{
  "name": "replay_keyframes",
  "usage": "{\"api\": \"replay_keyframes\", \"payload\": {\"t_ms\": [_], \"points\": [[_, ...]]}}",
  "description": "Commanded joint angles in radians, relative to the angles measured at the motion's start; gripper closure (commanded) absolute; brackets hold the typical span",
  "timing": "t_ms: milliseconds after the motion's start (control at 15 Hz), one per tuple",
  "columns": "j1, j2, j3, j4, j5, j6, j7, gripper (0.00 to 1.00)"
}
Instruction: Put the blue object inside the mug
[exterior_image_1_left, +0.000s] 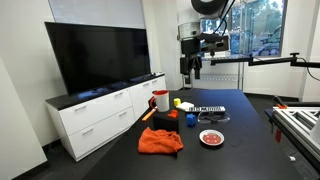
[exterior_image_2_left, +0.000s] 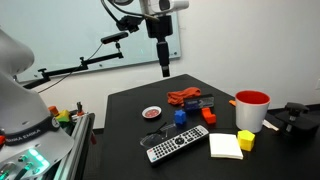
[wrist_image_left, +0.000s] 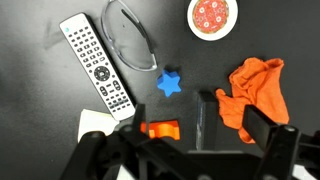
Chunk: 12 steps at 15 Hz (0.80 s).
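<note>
The blue object (wrist_image_left: 171, 83) is small and star-like in the wrist view. It lies on the black table between the safety glasses and a small orange item, and it shows in both exterior views (exterior_image_2_left: 181, 116) (exterior_image_1_left: 189, 118). The white mug (exterior_image_2_left: 251, 110) with a red inside stands upright near the table's edge (exterior_image_1_left: 160, 100); it is out of the wrist view. My gripper (exterior_image_2_left: 163, 68) hangs high above the table (exterior_image_1_left: 190, 68), open and empty, with both fingers at the bottom of the wrist view (wrist_image_left: 185, 150).
On the table lie a grey remote (wrist_image_left: 98, 70), clear safety glasses (wrist_image_left: 135, 40), a white-and-red plate (wrist_image_left: 211, 17), an orange cloth (wrist_image_left: 255, 95), a dark block (wrist_image_left: 207, 120) beside it, a small orange item (wrist_image_left: 162, 129), a yellow item (exterior_image_2_left: 245, 141) and a white pad (exterior_image_2_left: 226, 146).
</note>
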<state>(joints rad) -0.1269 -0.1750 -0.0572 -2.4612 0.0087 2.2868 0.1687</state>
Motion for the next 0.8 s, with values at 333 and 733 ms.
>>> {"api": "replay_keyframes", "payload": {"t_ms": [333, 733], "points": [[-0.018, 0.019, -0.025, -0.007, -0.042, 0.047, 0.042, 0.00], [-0.015, 0.043, -0.029, -0.023, -0.024, 0.083, 0.043, 0.00]]}}
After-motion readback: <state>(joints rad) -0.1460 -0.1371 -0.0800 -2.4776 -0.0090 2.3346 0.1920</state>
